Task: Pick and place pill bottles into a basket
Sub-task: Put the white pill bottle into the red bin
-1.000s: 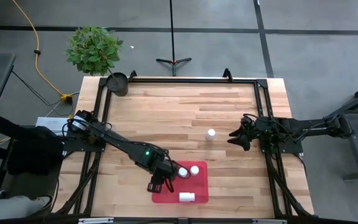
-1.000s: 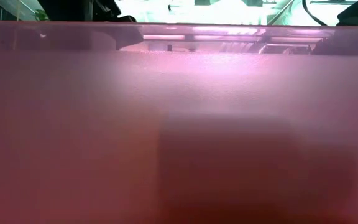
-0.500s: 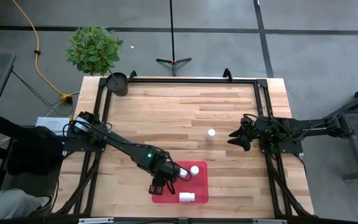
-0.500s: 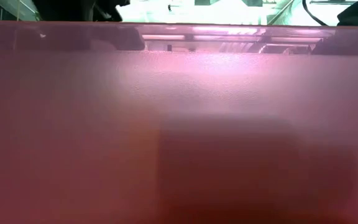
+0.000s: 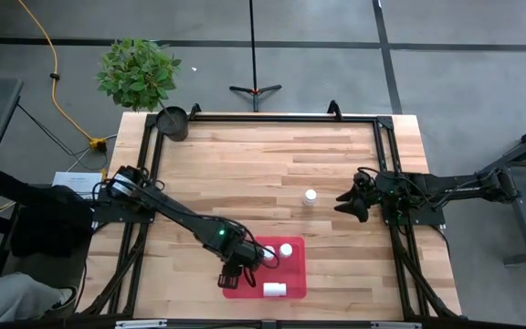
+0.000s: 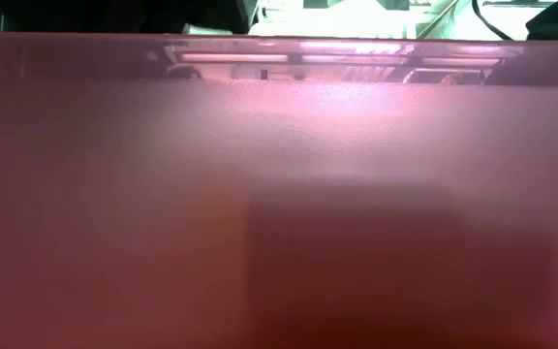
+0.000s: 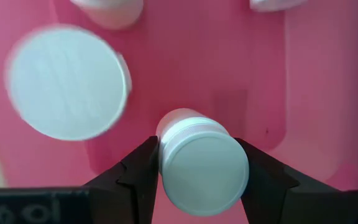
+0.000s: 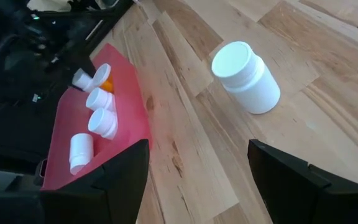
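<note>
Left gripper (image 7: 197, 168): you had it clamped on a white-capped bottle (image 7: 202, 163), over the tray's left part, lower centre of the high view.
Tray (image 5: 295, 274): red, at the table's lower edge; four more bottles inside.
Loose bottle (image 5: 310, 196): upright on the wood, centre-right.
Right gripper (image 5: 350, 203): you parked it near that bottle, fingers apart, empty.
Low view: filled by a red blur.
</note>
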`<state>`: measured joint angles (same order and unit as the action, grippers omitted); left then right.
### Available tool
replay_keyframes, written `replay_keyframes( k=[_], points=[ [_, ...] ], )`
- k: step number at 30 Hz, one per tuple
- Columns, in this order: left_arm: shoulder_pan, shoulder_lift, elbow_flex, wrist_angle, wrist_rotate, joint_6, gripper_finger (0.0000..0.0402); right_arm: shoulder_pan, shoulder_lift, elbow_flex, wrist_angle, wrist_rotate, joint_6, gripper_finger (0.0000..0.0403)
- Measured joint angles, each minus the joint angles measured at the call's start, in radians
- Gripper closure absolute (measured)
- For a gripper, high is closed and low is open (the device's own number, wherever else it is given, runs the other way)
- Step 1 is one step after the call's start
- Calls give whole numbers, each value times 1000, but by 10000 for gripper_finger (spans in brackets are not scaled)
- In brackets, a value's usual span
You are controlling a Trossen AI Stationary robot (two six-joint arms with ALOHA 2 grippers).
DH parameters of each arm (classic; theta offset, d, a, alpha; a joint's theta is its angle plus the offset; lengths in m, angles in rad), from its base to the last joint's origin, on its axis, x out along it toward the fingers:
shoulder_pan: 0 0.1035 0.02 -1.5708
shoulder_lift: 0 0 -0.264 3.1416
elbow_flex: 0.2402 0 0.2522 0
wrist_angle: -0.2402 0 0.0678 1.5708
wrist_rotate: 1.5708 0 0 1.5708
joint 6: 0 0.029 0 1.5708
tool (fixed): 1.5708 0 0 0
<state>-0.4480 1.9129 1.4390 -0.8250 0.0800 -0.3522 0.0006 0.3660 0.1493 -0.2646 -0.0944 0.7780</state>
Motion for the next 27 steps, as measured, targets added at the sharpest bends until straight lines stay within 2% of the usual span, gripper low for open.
replay_keyframes(
  k=[8, 17, 27],
  points=[
    [2, -3, -55, 24, 19, -26, 191, 0, 0, 0, 0, -21, -15, 139],
    [2, 1, -59, 65, 18, -18, 138, 0, 0, 0, 0, -21, -19, 139],
    [3, 1, -29, 58, 18, -1, 138, 0, 0, 0, -1, -22, -19, 139]
  ],
)
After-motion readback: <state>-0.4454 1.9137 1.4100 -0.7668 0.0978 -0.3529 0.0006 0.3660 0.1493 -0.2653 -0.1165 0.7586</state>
